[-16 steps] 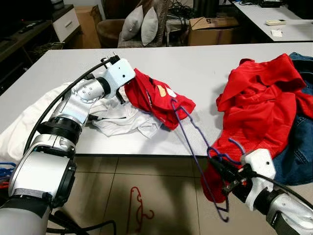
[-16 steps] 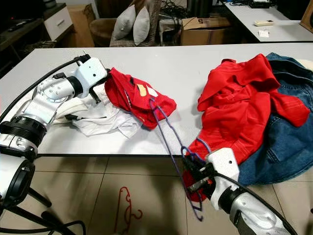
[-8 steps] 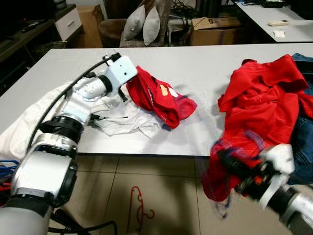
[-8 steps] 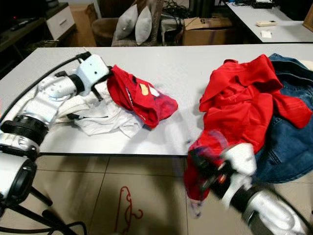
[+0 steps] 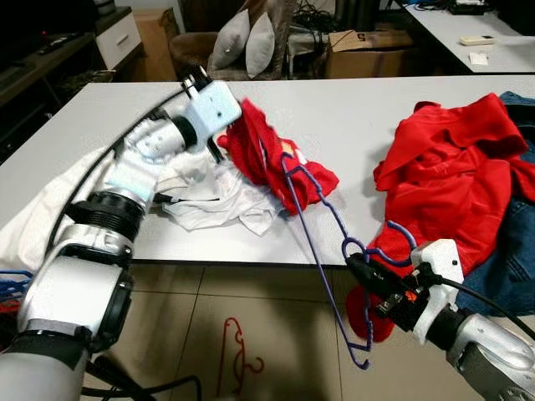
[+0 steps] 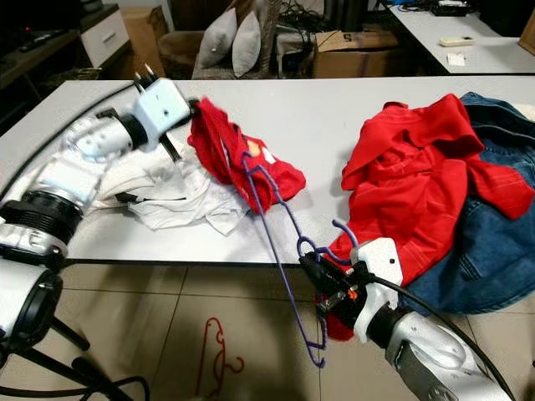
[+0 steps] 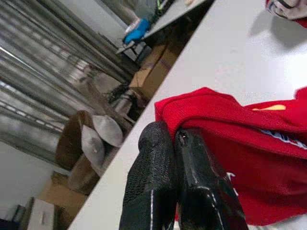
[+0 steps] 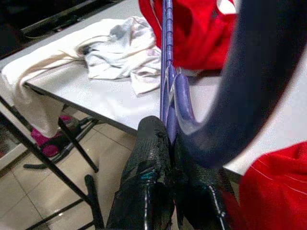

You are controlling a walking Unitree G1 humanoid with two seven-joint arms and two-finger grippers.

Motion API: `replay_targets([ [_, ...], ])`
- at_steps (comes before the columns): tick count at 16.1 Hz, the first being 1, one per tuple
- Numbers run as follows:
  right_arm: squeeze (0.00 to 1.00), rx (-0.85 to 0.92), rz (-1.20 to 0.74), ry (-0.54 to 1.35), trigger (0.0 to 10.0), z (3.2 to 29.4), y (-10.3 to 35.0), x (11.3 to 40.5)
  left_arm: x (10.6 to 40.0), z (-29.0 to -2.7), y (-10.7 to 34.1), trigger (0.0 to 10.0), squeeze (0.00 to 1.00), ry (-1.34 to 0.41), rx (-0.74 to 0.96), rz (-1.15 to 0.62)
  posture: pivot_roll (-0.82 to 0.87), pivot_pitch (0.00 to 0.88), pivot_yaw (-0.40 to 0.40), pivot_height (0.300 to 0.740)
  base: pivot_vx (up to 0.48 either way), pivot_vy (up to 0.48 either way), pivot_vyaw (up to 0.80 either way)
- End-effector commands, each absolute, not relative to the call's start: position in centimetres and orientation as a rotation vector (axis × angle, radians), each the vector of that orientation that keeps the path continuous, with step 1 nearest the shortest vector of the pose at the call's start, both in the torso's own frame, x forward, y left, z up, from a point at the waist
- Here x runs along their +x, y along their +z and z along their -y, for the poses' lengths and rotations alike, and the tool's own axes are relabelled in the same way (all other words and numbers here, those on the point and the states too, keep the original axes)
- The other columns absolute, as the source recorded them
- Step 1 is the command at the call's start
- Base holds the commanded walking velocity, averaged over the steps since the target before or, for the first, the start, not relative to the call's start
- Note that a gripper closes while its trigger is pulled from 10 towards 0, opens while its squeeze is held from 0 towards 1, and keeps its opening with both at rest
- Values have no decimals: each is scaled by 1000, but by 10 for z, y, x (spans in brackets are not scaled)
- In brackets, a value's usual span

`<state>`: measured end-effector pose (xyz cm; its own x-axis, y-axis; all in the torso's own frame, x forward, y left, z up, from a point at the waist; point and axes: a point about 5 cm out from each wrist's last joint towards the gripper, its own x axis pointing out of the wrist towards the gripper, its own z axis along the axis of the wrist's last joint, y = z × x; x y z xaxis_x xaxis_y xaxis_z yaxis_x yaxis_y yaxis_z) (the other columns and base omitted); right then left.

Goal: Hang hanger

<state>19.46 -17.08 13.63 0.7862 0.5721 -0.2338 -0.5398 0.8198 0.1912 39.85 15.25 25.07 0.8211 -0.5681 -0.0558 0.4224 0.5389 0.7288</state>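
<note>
While the left gripper (image 5: pixel 224 134) sits upper left of the head view w/ fingers clamped on a red shirt (image 5: pixel 280 163), lifting its edge off the grey table (image 5: pixel 351 125), the right gripper (image 5: pixel 358 269) is at lower right, below the table edge, fingers pinched on a purple hanger (image 5: pixel 322 242) near its hook. Hanger runs diagonally from centre frame, one end in front of the red shirt, the other end hanging over the floor. White cloth (image 5: pixel 213 200) lies beside the shirt. Red jacket (image 5: pixel 447 180) & denim (image 5: pixel 514 251) piled at right. Red hanger (image 5: pixel 238 351) on the tile floor, bottom centre.
</note>
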Motion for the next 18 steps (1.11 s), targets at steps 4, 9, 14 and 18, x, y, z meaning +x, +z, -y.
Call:
replay_targets([
  [4, 0, 79, -326, 508, 10000, 182, 130, 202, 398, -165, 319, 0, 0, -447, 749, 401, -76, 0, 81, 740, 0, 0, 0],
  [9, 0, 111, -234, 366, 10000, 201, 140, 214, 396, -167, 319, 0, 0, -441, 749, 392, -73, 0, 87, 740, 0, 0, 0],
  [14, 0, 295, -83, 684, 10000, 172, 169, 192, 396, -149, 303, 0, 0, -527, 755, 359, -72, 0, 93, 740, 0, 0, 0],
  [18, 0, 348, -152, 692, 10000, 156, 161, 202, 394, -119, 292, 0, 0, -630, 746, 354, -80, 0, 101, 740, 0, 0, 0],
])
